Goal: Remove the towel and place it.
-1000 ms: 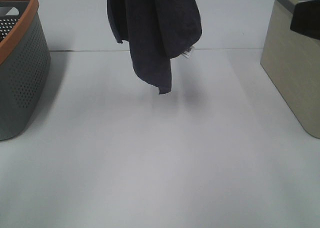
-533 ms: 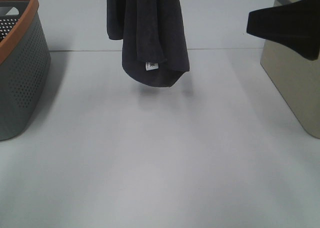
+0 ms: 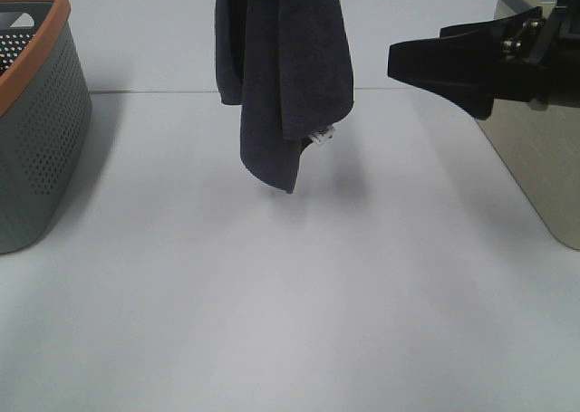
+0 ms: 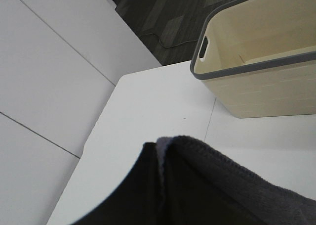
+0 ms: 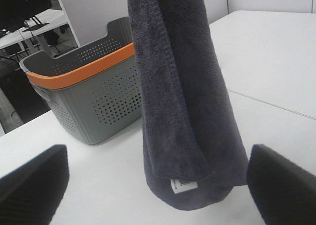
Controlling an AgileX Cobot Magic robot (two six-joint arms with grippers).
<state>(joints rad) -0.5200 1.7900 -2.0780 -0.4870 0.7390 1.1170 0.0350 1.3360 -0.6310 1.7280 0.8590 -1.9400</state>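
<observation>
The dark navy-grey towel [image 3: 285, 68] hangs folded in the air above the white table [image 3: 290, 294], its lowest tip well above the surface. Its small white label [image 3: 319, 138] sits near the lower right edge. The towel's top runs out of the exterior view. In the left wrist view my left gripper [image 4: 158, 185] is shut on the towel [image 4: 222, 190]. My right gripper [image 3: 399, 63] is open and empty, at the right, pointing at the towel from a short way off. In the right wrist view the towel [image 5: 182, 86] and label [image 5: 183, 185] hang between its spread fingers [image 5: 34, 185].
A grey perforated basket with an orange rim [image 3: 41, 113] stands at the table's left edge and also shows in the right wrist view [image 5: 94, 96]. A beige basket with a grey rim [image 3: 535, 167] stands at the right, seen empty in the left wrist view [image 4: 256, 86].
My right gripper has moved left from the beige basket toward the towel. The hanging towel has swung and turned, so its label now faces right and its tip hangs lower.
</observation>
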